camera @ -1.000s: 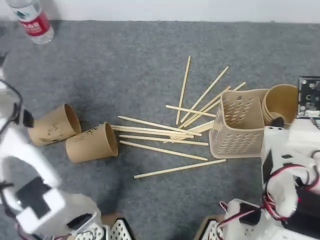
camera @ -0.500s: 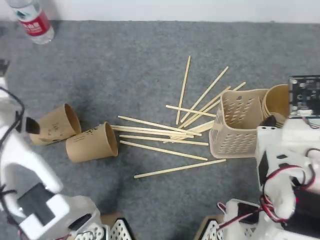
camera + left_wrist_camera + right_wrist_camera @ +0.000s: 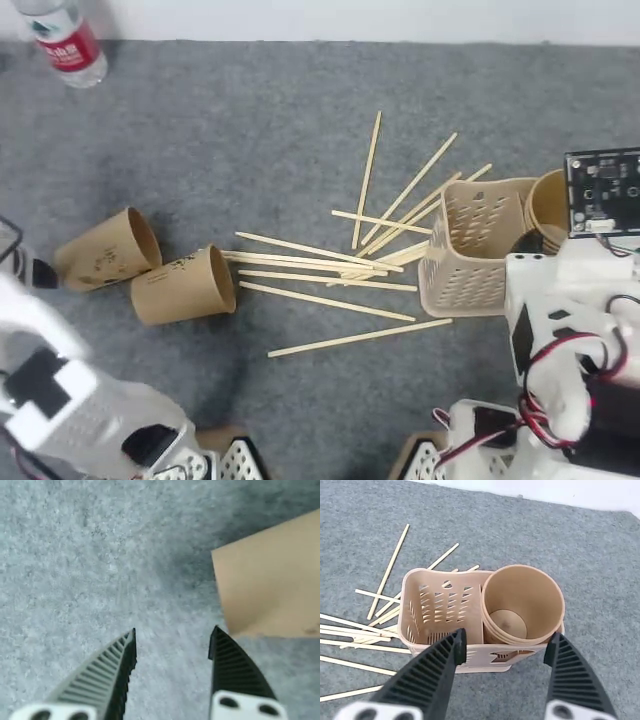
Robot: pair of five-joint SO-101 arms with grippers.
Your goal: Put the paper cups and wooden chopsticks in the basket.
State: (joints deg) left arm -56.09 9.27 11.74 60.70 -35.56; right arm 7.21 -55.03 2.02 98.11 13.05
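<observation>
Well apart from the basket (image 3: pixel 470 262), a cup (image 3: pixel 105 250) is lying on its side, mouth pointing toward it, base just beside the left gripper (image 3: pixel 172 647), which is partly open, empty.

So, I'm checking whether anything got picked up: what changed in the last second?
The left gripper, open and empty, drew back from the lying paper cup. The right gripper, open, edged sideways over the basket. Nothing was grasped or released; cups, chopsticks and basket stayed put.
</observation>
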